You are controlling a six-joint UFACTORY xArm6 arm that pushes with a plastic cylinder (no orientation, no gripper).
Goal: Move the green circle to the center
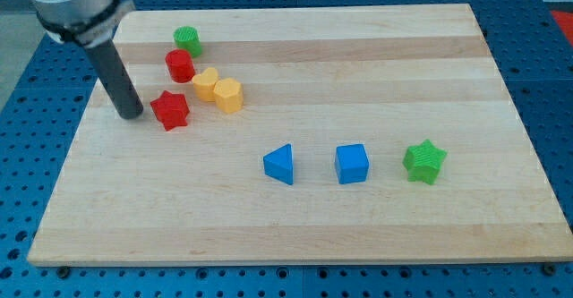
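The green circle (pixel 188 39) sits near the view's top left of the wooden board (pixel 358 56). Just below it stands a red cylinder (pixel 180 66). My tip (pixel 131 114) rests on the board at the view's left, just left of a red star (pixel 170 110), and well below and left of the green circle. The rod rises up and to the left out of view.
A yellow heart (pixel 206 84) and a yellow hexagon (pixel 228 95) lie right of the red blocks. A blue triangle (pixel 280 164), a blue cube (pixel 352 164) and a green star (pixel 424 162) stand in a row at lower middle and right.
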